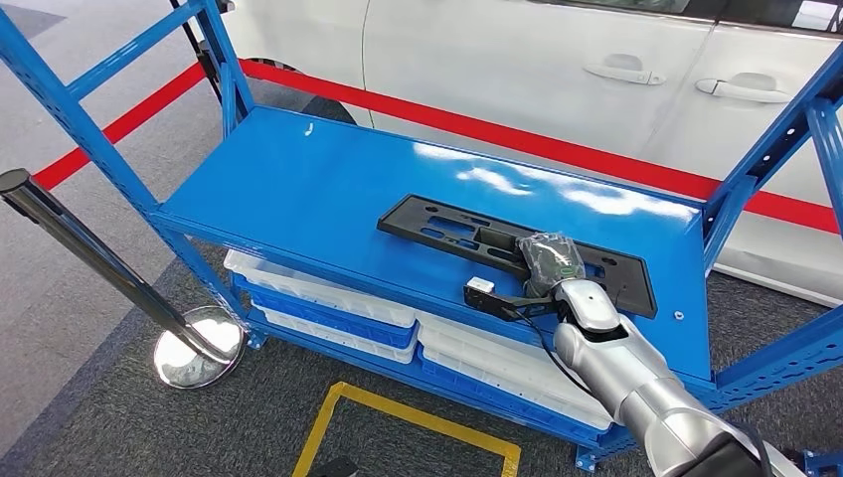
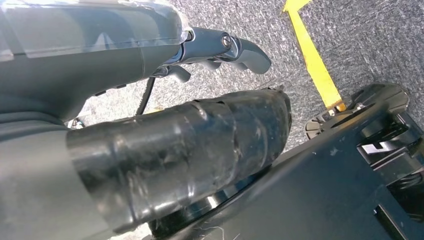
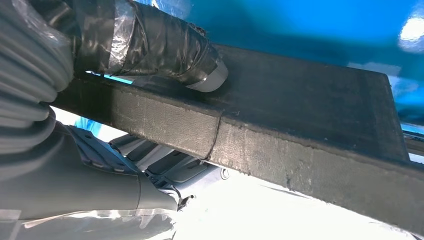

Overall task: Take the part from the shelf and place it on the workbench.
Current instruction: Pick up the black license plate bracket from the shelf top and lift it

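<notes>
Item: part, a long flat black plastic panel with cut-outs, lying on the top deck of the blue shelf, toward its right end, its near long side running close along the front edge. Right robot hand: set over the part's near long side toward its right end; the right wrist view shows the taped thumb pressed on the upper face of the part and the fingers below the edge, so the hand appears to be gripping the part, though whether the grip is fully tight cannot be told. Left robot hand: hanging low over grey carpet beside a yellow floor line, fingers curled in with nothing visibly held. Also present: white trays on the lower shelf level, a chrome post at the left, a red band and a white car behind the shelf. Worktop: not seen. Step in hand, judged: securing and lifting the part off the shelf. Handling note: the grip sits off-centre, so the long free end will likely droop and twist; lift slowly and level, keep the pinch firm across the edge, and clear the right upright before turning away.
</notes>
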Robot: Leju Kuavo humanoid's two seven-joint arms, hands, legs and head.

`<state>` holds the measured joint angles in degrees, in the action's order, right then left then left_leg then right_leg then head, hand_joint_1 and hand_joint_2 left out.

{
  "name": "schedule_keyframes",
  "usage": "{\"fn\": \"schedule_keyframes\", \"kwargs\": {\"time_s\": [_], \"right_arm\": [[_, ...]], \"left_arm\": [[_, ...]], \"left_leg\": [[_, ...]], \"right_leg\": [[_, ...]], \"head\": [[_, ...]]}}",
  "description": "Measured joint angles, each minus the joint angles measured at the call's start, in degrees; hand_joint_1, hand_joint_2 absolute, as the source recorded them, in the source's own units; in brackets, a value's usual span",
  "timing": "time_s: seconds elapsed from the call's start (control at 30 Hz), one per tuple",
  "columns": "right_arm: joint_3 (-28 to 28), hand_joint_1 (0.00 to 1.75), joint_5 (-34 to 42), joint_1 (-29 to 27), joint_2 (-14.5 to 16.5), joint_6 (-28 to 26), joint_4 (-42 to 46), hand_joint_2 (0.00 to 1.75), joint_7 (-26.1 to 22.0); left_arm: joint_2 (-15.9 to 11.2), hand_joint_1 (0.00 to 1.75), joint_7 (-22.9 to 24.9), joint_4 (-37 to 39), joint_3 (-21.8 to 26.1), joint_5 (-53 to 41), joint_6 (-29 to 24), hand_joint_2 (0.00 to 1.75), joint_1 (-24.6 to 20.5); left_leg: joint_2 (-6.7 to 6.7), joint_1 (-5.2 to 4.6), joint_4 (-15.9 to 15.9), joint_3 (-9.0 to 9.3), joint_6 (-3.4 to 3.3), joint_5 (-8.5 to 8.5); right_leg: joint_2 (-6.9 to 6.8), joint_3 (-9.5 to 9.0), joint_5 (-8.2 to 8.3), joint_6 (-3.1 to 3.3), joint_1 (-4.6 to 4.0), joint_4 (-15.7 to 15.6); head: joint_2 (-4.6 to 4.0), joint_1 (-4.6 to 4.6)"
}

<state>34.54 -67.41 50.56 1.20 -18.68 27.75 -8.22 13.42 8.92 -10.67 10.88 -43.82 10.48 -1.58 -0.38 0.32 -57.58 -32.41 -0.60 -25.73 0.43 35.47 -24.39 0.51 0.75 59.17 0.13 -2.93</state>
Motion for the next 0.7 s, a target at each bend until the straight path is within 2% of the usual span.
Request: {"fn": "schedule_keyframes", "kwargs": {"time_s": [0.1,0.23,0.43,0.57,0.7], "right_arm": [[-0.2,1.75,0.4,-0.4,0.0,-0.2,1.3,1.75,-0.4],[-0.3,1.75,1.5,-1.4,-0.3,-0.9,4.6,1.75,-1.6],[-0.7,1.75,3.6,-3.0,-1.3,-2.3,10.3,1.75,-4.1],[-1.3,1.75,5.8,-4.3,-2.6,-2.5,15.3,1.75,-5.0],[-2.2,1.75,11.7,-6.0,-4.4,1.6,24.0,1.75,-7.3]], "left_arm": [[0.0,0.0,-0.2,0.0,0.1,-0.1,-0.2,0.0,0.0],[0.0,0.0,-0.3,0.0,0.4,-0.3,-0.4,1.75,0.0],[0.0,0.0,-0.6,0.0,1.1,-0.4,-0.8,1.75,0.0],[0.0,0.0,-1.3,0.0,1.4,-0.4,-3.0,1.75,0.1],[0.0,0.0,-0.4,0.0,1.7,-0.8,-3.3,1.75,0.1]], "left_leg": [[0.0,0.0,0.0,0.0,0.01,-0.01],[0.01,0.0,0.0,0.0,0.01,-0.02],[0.01,0.0,0.0,-0.03,0.01,-0.02],[0.0,0.0,0.0,-0.06,0.01,-0.02],[0.02,-0.01,0.0,-0.07,0.0,-0.04]], "right_leg": [[0.02,0.02,0.0,0.0,0.0,0.0],[0.07,0.06,0.0,0.0,-0.01,0.0],[0.06,0.08,0.0,0.0,-0.01,0.0],[0.05,0.09,0.0,0.0,0.0,0.0],[0.07,0.12,0.0,0.0,0.01,0.0]], "head": [[0.0,0.0],[0.0,0.0],[0.0,-0.01],[0.0,0.0],[0.0,-0.01]]}}
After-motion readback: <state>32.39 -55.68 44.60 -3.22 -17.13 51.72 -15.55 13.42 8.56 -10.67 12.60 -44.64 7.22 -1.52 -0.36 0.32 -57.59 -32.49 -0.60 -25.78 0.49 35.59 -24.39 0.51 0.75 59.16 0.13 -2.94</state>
